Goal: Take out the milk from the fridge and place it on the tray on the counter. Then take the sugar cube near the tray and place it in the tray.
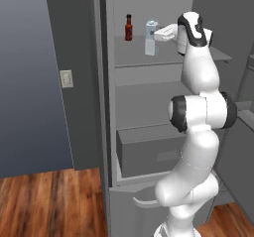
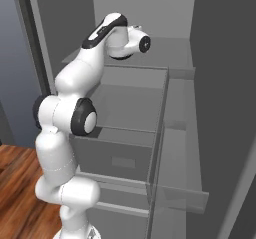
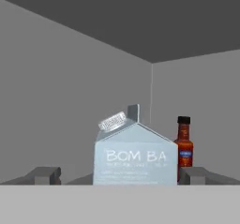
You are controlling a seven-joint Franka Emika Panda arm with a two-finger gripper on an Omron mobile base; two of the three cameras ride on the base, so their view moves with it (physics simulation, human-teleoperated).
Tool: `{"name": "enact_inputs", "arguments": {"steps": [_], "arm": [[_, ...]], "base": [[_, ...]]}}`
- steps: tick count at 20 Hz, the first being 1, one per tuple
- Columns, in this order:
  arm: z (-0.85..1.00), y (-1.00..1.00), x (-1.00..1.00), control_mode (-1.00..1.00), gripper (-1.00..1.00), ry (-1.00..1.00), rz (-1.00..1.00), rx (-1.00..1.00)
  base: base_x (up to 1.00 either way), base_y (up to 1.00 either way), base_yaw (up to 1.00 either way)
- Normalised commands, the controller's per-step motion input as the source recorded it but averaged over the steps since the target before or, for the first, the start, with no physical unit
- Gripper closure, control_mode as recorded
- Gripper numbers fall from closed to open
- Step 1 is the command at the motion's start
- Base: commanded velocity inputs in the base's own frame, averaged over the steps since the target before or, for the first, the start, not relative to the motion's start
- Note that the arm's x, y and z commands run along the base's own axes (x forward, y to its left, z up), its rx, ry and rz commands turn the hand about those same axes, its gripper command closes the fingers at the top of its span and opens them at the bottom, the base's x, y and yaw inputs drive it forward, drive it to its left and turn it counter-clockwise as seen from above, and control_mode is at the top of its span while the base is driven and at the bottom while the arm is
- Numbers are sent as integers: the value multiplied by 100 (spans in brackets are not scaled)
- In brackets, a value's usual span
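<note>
While the arm reaches deep into the open fridge (image 1: 149, 147), the claw (image 1: 159, 34) sits right up against the milk (image 1: 151, 37) on the top shelf (image 1: 168, 57). From the hand view the two finger tips (image 3: 45, 175) stand spread wide, one on each side of the carton with a clear gap — so it's open, not holding anything yet. The carton stands upright, gabled top toward the camera, and the dark red bottle (image 1: 129, 28) is just beside it, a bit further back.

Stuff I'd worry about from here:

- That bottle is close. If the claw pushes further in or drifts sideways, a finger could clip it and knock it over.
- The fingers look high on the carton, so I'd guess a squeeze near the top could let the tall carton tip as it gets lifted.
- Pushing forward before closing might just shove the milk back along the shelf.
- Pulling out means clearing the shelf edge and the fridge wall — a swing too wide could bump the carton loose.
</note>
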Motion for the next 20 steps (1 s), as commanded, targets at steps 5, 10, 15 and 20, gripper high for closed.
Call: {"name": "enact_inputs", "arguments": {"steps": [5,10,15,20], "arm": [[0,-9,30,-100,-100,3,2,0],[0,-5,26,-100,-100,2,3,0],[0,0,31,-100,-100,1,2,0],[0,8,12,-100,100,0,1,-2]], "base": [[0,0,0],[0,0,0],[0,0,0],[0,0,0]]}}
